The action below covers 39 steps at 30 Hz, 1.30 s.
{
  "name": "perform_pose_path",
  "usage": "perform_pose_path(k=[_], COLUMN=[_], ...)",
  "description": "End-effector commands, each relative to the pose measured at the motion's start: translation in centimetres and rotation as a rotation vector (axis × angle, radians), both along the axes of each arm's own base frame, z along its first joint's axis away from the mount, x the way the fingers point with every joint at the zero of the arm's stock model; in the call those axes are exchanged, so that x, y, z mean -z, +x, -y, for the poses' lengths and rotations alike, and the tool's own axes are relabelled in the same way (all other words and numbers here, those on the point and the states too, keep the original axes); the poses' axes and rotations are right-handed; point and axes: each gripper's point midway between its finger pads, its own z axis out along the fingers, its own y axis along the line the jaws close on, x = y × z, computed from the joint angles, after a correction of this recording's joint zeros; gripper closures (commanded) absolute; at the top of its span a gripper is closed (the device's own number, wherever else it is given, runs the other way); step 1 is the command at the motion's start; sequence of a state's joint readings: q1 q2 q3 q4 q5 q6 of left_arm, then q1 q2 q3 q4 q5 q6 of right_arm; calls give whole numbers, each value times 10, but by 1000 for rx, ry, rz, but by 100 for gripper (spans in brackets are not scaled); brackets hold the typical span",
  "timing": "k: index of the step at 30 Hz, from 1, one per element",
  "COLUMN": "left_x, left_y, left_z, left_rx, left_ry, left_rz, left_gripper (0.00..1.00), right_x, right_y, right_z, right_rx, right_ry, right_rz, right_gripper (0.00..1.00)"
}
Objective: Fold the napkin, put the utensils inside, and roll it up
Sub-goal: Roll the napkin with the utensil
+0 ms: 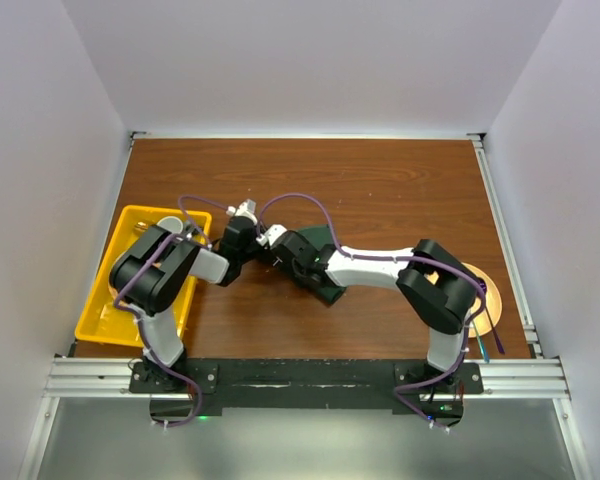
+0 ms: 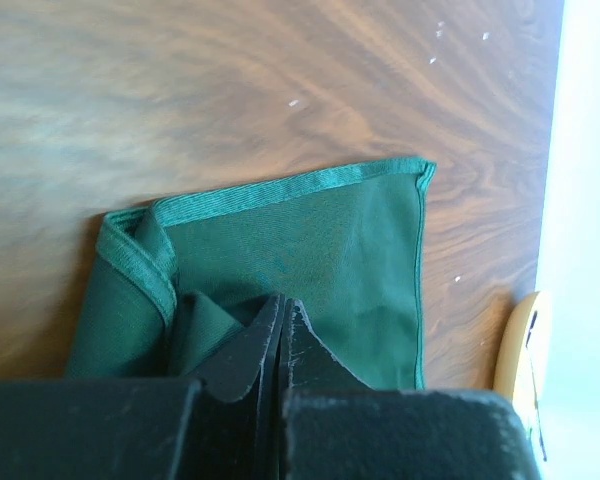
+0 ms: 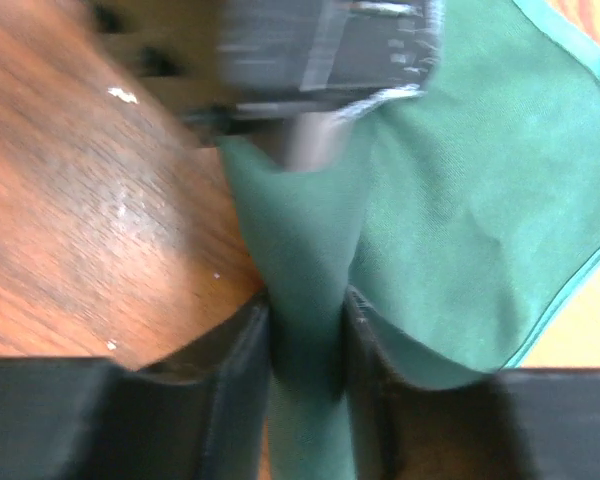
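Dark green cloth napkin [image 1: 318,238] lies folded near the middle of the brown wooden table [image 1: 380,180], mostly covered by the right arm in the top view. Left wrist view: napkin [image 2: 320,250] is doubled over, hemmed edge along its far side, one corner rolled back on the left, the rest flat on the wood.

Right gripper [image 3: 305,310] pinches a raised ridge of the napkin [image 3: 450,200], jaws narrow, cloth touching both fingers. The ridge runs up taut from the jaws to the blurred left gripper [image 3: 310,60] just beyond.

Left gripper [image 2: 280,310] has its jaws fully together, tips on a bunched fold at the napkin's near edge, apparently nipping it. From above, left gripper [image 1: 248,245] and right gripper [image 1: 285,255] sit tip to tip at the napkin's left end.

Thin dark grey stick-like utensil [image 1: 143,227], hard to make out, lies in the yellow plastic tray [image 1: 170,211] by the table's left edge, partly under the left arm, well apart from the napkin.

Round wooden plate [image 1: 485,290] sits by the right edge, near corner, partly under the right arm; its rim [image 2: 515,340] shows in the left wrist view.
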State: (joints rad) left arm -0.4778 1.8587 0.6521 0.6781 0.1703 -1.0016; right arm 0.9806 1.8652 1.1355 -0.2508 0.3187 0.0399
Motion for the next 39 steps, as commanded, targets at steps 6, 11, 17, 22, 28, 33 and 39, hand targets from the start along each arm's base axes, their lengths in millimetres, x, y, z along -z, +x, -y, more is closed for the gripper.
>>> perform_pose_path(k=[6, 11, 17, 22, 28, 33, 39], left_x=[-43, -106, -95, -66, -43, -28, -26], left_y=[-20, -17, -46, -55, -48, -39, -29], left_z=[-56, -95, -107, -82, -59, -51, -46], left_rx=[-52, -164, -213, -213, -226, -273, -286], left_ry=[155, 296, 313, 253, 212, 204, 207], left_rz=[33, 128, -28, -159, -253, -284, -245], left_gripper=[61, 30, 13, 17, 16, 16, 23], right_x=[22, 4, -10, -8, 4, 4, 7], right_y=[-13, -7, 12, 22, 20, 22, 21], right_z=[-13, -37, -46, -42, -38, -35, -33], right_rx=[58, 74, 208, 253, 257, 241, 224], right_ry=[286, 560, 920, 1103, 1060, 1009, 979], right_rz=[-362, -589, -867, -957, -935, -897, -893], right_gripper=[98, 100, 100, 100, 100, 100, 100])
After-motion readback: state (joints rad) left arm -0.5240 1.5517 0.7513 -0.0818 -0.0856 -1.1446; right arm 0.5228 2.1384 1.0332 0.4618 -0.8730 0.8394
